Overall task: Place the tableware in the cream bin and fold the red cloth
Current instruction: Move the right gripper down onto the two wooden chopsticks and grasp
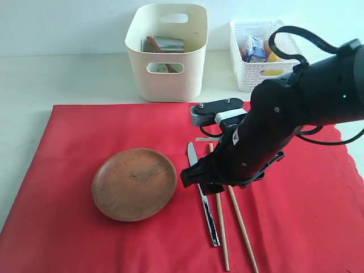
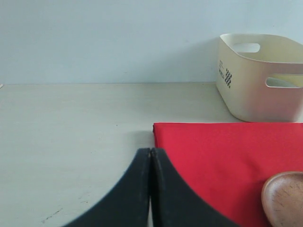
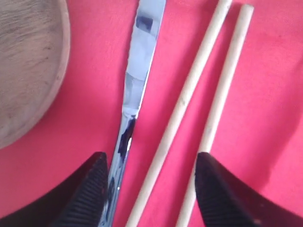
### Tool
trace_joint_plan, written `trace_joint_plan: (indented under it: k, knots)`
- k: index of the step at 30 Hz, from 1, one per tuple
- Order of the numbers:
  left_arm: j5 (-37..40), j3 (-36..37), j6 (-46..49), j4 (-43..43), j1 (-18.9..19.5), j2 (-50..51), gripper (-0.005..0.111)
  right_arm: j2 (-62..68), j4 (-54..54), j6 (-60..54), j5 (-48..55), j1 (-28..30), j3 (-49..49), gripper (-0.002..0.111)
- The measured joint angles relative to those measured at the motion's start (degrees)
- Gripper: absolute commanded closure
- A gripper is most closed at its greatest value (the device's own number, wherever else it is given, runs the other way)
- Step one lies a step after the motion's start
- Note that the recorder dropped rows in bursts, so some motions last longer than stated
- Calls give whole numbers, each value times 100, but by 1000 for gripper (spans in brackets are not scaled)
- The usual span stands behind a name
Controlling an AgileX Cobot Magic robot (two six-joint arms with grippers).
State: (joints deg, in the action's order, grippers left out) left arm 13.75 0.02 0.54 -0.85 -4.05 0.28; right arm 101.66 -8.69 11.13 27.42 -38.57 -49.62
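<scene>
Pale table (image 1: 57, 79) carries a red cloth (image 1: 85, 239), spread flat. A cream bin (image 1: 168, 79) and a white basket (image 1: 250, 77) stand side by side just behind its far edge.

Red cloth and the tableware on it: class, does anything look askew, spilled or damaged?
Nothing stands out. The red cloth lies flat, the brown plate sits upright, and the knife and chopsticks lie side by side, undamaged. The chopsticks only splay slightly. Nothing is spilled.
</scene>
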Motion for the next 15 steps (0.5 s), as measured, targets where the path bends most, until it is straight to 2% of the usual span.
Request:
trace_joint_plan:
  k: [3, 9, 15]
  knots:
    - [0, 0, 0, 0, 0, 0, 106, 142, 310, 175, -129, 0, 0, 49]
    - [0, 0, 0, 0, 0, 0, 106, 243, 1366, 1210, -217, 0, 0, 49]
    - [0, 0, 0, 0, 0, 0, 106, 243, 1598, 1433, -267, 0, 0, 49]
